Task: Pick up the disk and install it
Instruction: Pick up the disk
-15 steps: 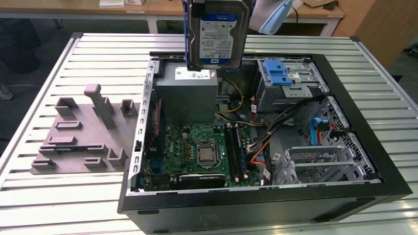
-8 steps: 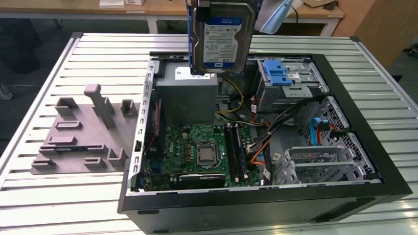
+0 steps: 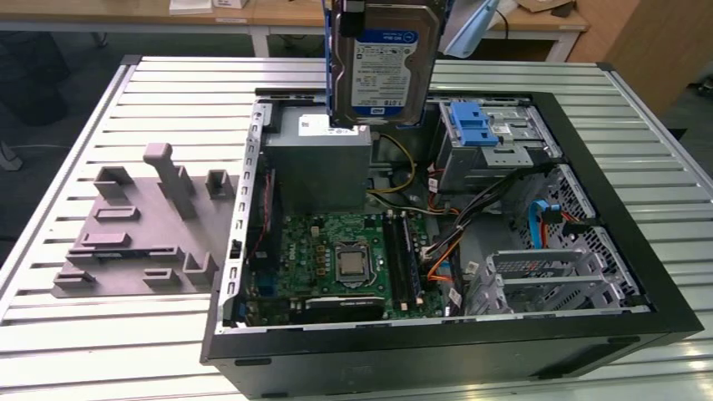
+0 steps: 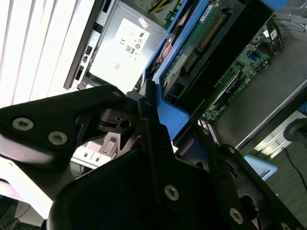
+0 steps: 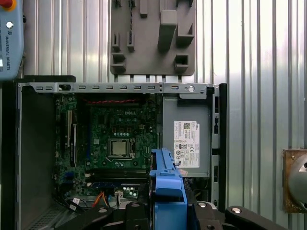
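**Item:** the disk (image 3: 385,67), a silver drive with a white-and-blue label, framed by a blue plastic carrier bracket.

**Location:** it is hanging upright at the upper centre of the exterior view, label facing the camera, lifted above the open computer case (image 3: 446,351). Its lower edge is overlapping the grey power supply box (image 3: 323,150) in that picture. Whether the two are touching cannot be told. It is not sitting in any bay. The blue-latched drive bay (image 3: 479,125) is lying just to the exterior view's right of it.

**Holder:** the gripper (image 5: 168,207) is clenching the disk. Its black fingers (image 4: 149,124) are pressing on the blue bracket at one end, as both wrist views are showing. In the second wrist view the drive's green circuit board is facing outward beside the fingers.

**Handling (judgement):** the disk is probably dense and rigid, and heavy for its size. The bare metal faces are likely slick. The board and connector edge are looking fragile and unlikely to tolerate knocks. The best hold is on the bracket's plastic rails, away from board and label.

**Also present:** the motherboard (image 3: 340,259) is lying inside the case. A grey moulded fixture (image 3: 134,225) is resting on the slatted table (image 3: 89,351) at the exterior view's left.
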